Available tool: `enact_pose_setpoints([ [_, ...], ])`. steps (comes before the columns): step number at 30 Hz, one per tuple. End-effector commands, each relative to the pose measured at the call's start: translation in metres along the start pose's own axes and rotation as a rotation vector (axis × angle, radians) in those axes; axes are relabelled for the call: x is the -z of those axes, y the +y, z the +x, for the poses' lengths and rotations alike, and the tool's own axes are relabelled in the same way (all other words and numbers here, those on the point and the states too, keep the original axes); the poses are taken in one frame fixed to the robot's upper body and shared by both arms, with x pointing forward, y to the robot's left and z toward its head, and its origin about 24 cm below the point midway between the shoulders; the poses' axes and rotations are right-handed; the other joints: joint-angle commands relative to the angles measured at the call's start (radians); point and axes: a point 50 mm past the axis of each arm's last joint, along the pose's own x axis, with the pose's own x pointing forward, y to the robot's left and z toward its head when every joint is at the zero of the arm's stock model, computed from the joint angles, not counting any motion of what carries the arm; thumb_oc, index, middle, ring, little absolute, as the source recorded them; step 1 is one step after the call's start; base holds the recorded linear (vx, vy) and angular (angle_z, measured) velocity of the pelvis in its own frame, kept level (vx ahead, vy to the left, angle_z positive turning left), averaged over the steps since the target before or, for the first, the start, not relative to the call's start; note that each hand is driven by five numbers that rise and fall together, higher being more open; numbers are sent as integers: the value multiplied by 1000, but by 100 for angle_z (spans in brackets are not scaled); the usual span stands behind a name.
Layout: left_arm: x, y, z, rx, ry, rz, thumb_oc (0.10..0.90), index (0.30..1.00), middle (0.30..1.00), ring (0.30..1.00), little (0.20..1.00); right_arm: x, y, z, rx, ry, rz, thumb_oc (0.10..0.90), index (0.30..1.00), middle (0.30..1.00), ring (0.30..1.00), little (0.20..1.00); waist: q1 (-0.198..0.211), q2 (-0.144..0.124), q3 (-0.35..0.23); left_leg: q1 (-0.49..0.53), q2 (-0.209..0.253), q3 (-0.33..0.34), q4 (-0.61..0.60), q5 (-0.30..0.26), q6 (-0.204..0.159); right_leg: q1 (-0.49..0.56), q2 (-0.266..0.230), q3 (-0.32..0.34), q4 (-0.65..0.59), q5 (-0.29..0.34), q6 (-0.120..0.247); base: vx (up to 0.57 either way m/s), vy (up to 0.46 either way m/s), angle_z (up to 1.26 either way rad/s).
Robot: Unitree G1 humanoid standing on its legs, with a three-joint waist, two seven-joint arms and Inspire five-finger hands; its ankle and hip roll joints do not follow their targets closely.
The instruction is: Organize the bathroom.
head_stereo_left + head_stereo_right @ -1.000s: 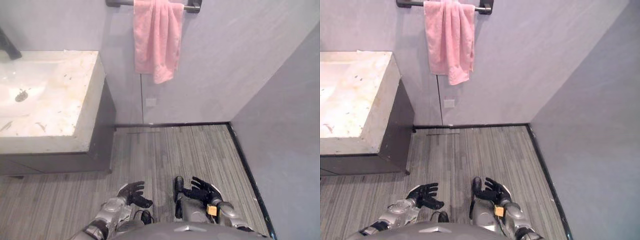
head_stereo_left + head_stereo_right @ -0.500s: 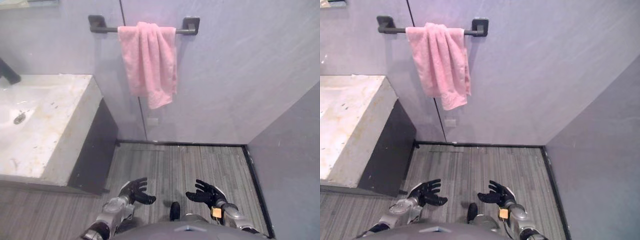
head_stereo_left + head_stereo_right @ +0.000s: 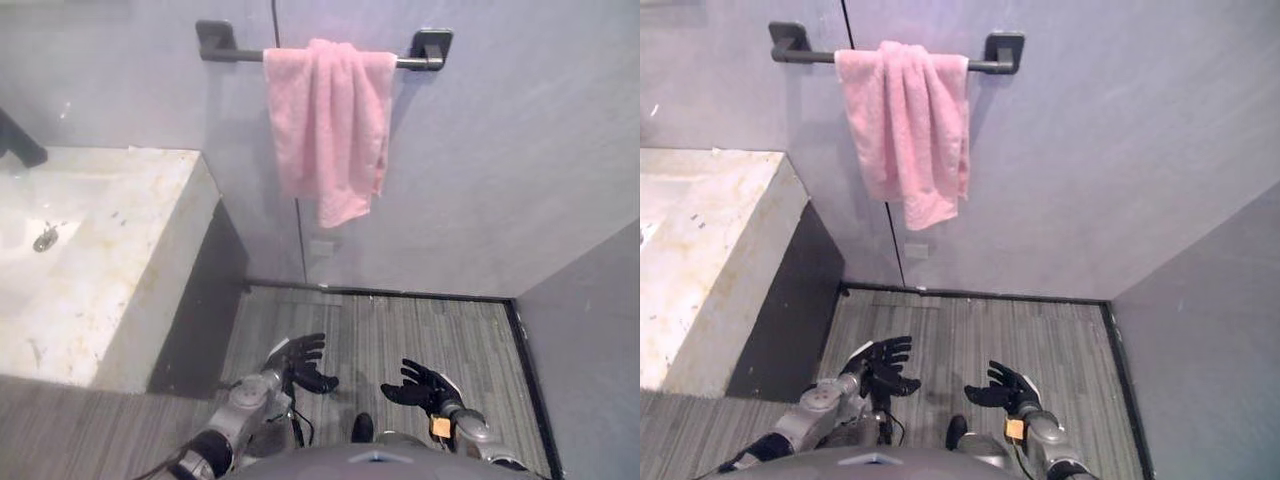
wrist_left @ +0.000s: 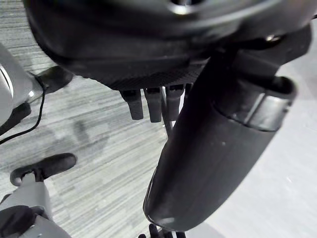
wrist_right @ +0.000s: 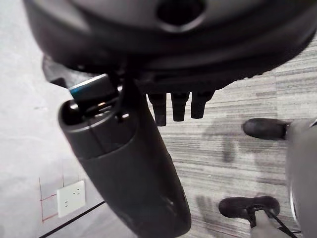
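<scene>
A pink towel (image 3: pixel 330 125) hangs bunched over a dark wall rail (image 3: pixel 232 52) on the grey wall ahead. Low in the eye views, my left hand (image 3: pixel 297 361) and right hand (image 3: pixel 422 384) hover open and empty above the striped floor, well below the towel. The left wrist view has the left hand's fingers (image 4: pixel 148 103) straight over the floor. In the right wrist view the right hand's fingers (image 5: pixel 178 105) are straight too, holding nothing.
A pale stone washbasin counter (image 3: pixel 150 250) with a drain (image 3: pixel 44 239) stands at the left, its dark cabinet side (image 3: pixel 205 300) close to my left arm. A grey wall (image 3: pixel 590 340) closes the right side. A white wall socket (image 5: pixel 72 197) sits low on the wall.
The camera has shifted: rail and towel sit further right in the picture. My left hand has risen and moved forward. The right hand stays low with its fingers spread.
</scene>
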Motion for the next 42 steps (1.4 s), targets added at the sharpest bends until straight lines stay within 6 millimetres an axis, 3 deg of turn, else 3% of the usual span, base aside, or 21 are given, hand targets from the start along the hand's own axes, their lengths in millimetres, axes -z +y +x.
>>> enact_pose_setpoints([
  [1, -57, 5, 3, -4, -240, 13, 800, 900, 900, 900, 900, -35, -2, 3, -13, -193, 38, 800, 900, 900, 900, 900, 3, -41, -34, -3, -27, -39, -28, -30, -38, -12, -39, 5, -4, 37, 69, 117, 87, -6],
  [6, -63, 11, 0, -18, -260, 24, 800, 900, 900, 900, 900, -41, 7, 1, 3, -253, 64, 800, 900, 900, 900, 900, -11, -21, -62, 71, -60, -80, -63, -74, -2, -59, -74, -22, 96, 12, 91, 89, 80, 1],
  [8, -69, 14, -2, -46, -298, 27, 800, 900, 900, 900, 900, -56, 15, 0, -10, -332, 64, 800, 900, 900, 900, 900, -25, -8, -45, 99, -60, -91, -66, -79, 16, -131, -99, -12, 250, 29, 119, 24, 11, -16],
  [9, -72, 19, -4, -67, -318, 16, 800, 900, 900, 900, 900, -69, 21, 0, -27, -385, 47, 800, 900, 900, 900, 900, -35, -7, -33, 114, -55, -91, -69, -83, 18, -162, -110, -6, 259, 46, 130, 24, -51, -27],
  [14, -94, 35, -11, -157, -419, -36, 800, 900, 900, 900, 900, -109, 44, -9, -68, -569, 10, 800, 900, 900, 900, 900, -43, -25, -14, 135, -40, -68, -69, -106, 14, -195, -102, -22, 135, 94, 127, 28, -134, -16],
  [20, -112, 37, -28, -235, -594, -148, 800, 900, 900, 900, 900, -145, 40, -32, -25, -803, -115, 800, 900, 900, 900, 900, -24, -48, -47, 119, -22, -41, -69, -94, -7, -107, -83, -44, 0, 108, 103, 19, -48, 13],
  [29, -146, 50, -55, -403, -815, -160, 800, 900, 900, 900, 900, -188, 43, -69, 54, -1100, -145, 800, 900, 900, 900, 900, -14, -53, -90, 118, -21, -36, -69, -102, -17, -81, -81, -72, -10, 92, 98, 37, 9, -2],
  [34, -189, 54, -78, -500, -1021, -116, 800, 900, 900, 900, 900, -225, 47, -98, 128, -1320, -136, 800, 900, 900, 900, 900, -3, -52, -107, 128, -25, -37, -69, -112, -19, -74, -85, -82, -10, 88, 98, 45, 2, 5],
  [42, -225, 52, -113, -628, -1275, -64, 800, 900, 900, 900, 900, -248, 61, -120, 121, -1472, -182, 800, 900, 900, 900, 900, 6, -45, -124, 133, -33, -39, -69, -124, -20, -71, -90, -86, -10, 84, 99, 20, 9, 2],
])
